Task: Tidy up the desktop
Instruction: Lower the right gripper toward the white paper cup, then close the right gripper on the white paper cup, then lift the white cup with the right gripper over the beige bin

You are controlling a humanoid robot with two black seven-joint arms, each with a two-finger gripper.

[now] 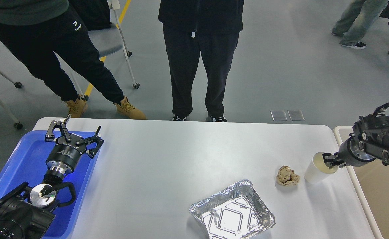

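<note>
The white desktop point(181, 156) carries a white paper cup point(315, 172) at the right, a crumpled brown paper ball point(287, 176) just left of it, and an empty foil tray point(232, 212) near the front edge. My right gripper point(329, 160) is at the right side of the cup's rim; its fingers are closed on the rim. My left gripper point(75, 131) is open and empty, hovering over the far right part of the blue tray point(18, 166).
A beige bin point(380, 196) stands off the table's right edge, under my right arm. Two people point(199, 59) stand close to the table's far edge, with wheeled chairs point(109, 39) behind them.
</note>
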